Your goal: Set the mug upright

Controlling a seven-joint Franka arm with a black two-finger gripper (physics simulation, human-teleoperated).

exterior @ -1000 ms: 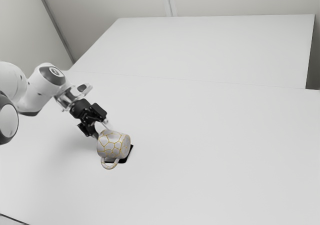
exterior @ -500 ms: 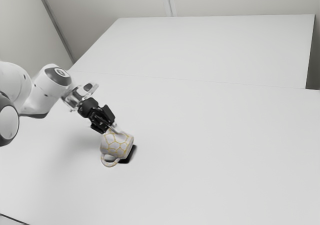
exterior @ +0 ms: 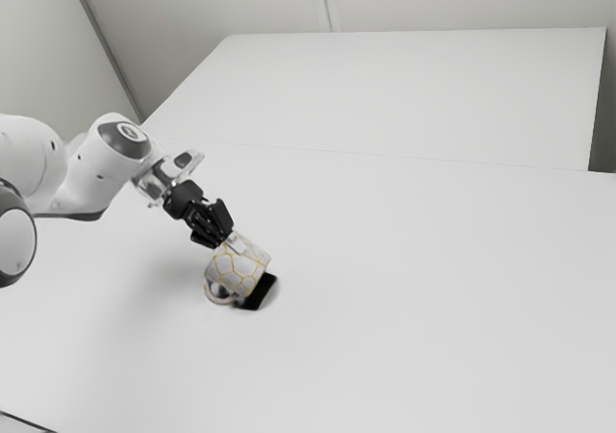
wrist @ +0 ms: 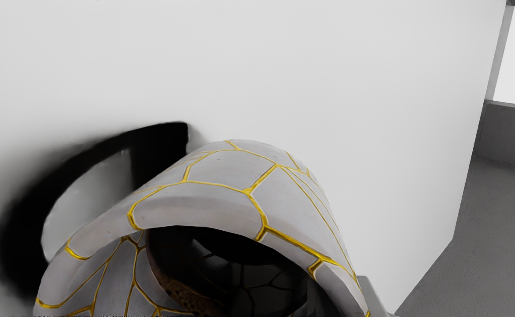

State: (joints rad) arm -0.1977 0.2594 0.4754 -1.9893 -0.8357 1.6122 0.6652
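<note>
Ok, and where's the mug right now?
In the exterior view, the mug is left of centre, tilted, with its wall held at the rim by the pincer, next to a dark shadow on the white table.

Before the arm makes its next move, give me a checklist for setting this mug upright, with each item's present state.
1. Tool has a grip on the mug: ok, one finger outside the wall, the other inside the mouth.
2. Mug upright: not ok, it is tilted.
3. Mouth pointing up toward the tool rather than down at the table: ok.
4. Handle out of the tool's way: ok, it is on the mug's lower side, away from the fingers.
5. Base flat on the table: not ok, it is slanted.
6. Mug touching the table: cannot tell.
</note>
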